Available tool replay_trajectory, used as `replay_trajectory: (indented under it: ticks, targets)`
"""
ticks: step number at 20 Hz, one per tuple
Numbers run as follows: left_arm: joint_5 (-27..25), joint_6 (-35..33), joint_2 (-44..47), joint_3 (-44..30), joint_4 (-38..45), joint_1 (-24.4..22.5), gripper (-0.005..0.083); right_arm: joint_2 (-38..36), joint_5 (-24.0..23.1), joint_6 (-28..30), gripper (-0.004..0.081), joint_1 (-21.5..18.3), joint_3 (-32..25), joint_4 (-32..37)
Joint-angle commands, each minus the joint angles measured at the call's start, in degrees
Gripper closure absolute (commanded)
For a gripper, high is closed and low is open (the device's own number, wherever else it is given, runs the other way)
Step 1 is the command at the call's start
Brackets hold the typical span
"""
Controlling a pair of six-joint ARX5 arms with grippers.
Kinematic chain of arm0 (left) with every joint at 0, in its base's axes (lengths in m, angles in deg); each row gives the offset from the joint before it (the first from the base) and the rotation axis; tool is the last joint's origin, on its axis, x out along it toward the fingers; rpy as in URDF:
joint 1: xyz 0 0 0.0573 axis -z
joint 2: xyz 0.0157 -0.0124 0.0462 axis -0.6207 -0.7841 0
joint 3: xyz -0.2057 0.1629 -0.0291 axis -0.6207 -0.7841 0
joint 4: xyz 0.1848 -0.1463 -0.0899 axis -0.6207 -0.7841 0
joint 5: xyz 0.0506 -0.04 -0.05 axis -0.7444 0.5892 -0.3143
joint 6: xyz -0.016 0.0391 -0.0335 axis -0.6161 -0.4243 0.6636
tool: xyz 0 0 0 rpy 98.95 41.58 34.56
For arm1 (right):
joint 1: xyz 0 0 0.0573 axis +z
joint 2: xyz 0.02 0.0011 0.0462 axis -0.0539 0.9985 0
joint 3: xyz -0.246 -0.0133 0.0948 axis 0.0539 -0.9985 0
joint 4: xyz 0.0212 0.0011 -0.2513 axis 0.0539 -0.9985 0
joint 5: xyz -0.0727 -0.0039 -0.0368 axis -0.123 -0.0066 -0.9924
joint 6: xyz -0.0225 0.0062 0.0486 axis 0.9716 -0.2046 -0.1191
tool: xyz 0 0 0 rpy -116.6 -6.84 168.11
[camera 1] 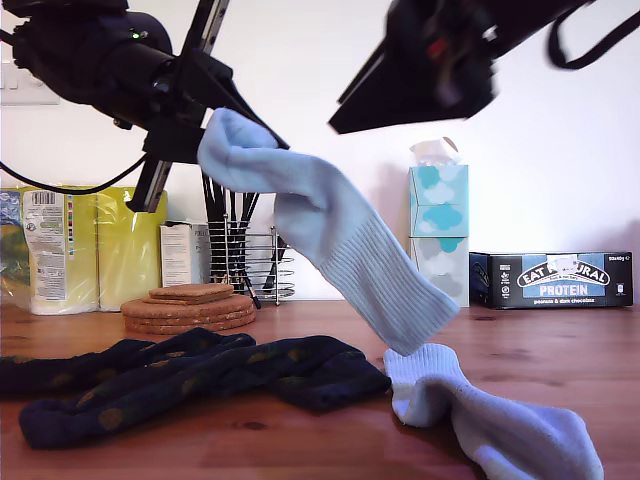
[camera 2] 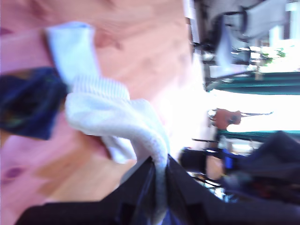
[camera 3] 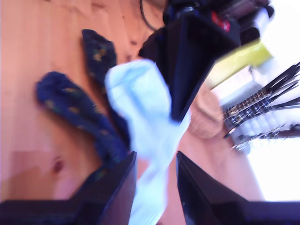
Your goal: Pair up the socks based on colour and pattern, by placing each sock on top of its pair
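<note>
Nearest the camera, at the near right of the exterior view, one plain light blue sock (camera 1: 500,415) lies crumpled on the wooden table (camera 1: 560,350). Its match, the second light blue sock (camera 1: 330,235), hangs slantwise above it, toe end up and ribbed cuff down. The cuff reaches the lying sock's far end, though whether the two touch cannot be told. The first gripper (camera 1: 200,130), at the upper left of the exterior view, has its jaws pressed together on the toe end of this hanging sock, as the first wrist view confirms. The second gripper (camera 1: 420,95), raised at the upper right of the exterior view, has its jaws spread and carries nothing. At the near left of the exterior view, the two navy dotted socks (camera 1: 200,385) lie one across the other, so that pair appears to be made already. By this reading the task is about half complete. What is left is to lay the hanging sock down along its partner and release it. Far behind stand cork coasters (camera 1: 188,308) and a tissue box (camera 1: 438,235).
</note>
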Motion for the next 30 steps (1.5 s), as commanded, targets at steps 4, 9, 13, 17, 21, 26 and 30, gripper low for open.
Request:
replay_trajectory:
  ticks: [4,9,13,17,21,26,30]
  targets:
    - [1.09,3.19,-0.13,0.48,3.41,3.39,0.0797,3.28,3.34,3.63,0.0517,2.56,1.51,2.29]
    - [2.21,6.47,-0.13,0.61,6.69,4.63,0.0797,4.79,2.62,8.17,0.0440,6.25,1.66,2.29]
    - [3.37,8.52,-0.13,0.61,6.64,4.83,0.0797,4.87,-4.76,12.17,0.0417,6.36,1.66,2.80]
    - [5.73,9.92,-0.13,0.61,6.64,4.92,0.0797,4.85,-8.37,15.41,0.0423,6.03,1.66,4.42]
    - [7.63,10.49,-0.13,0.63,6.69,4.92,0.0797,4.85,-11.82,17.46,0.0611,5.88,1.66,6.25]
    - [7.43,10.29,-0.13,0.63,9.40,4.46,0.0797,4.74,-11.98,15.04,0.0782,6.01,1.70,7.69]
    - [5.68,10.25,-0.13,0.63,10.10,3.45,0.0704,3.89,-12.26,9.14,0.0783,5.99,2.32,7.69]
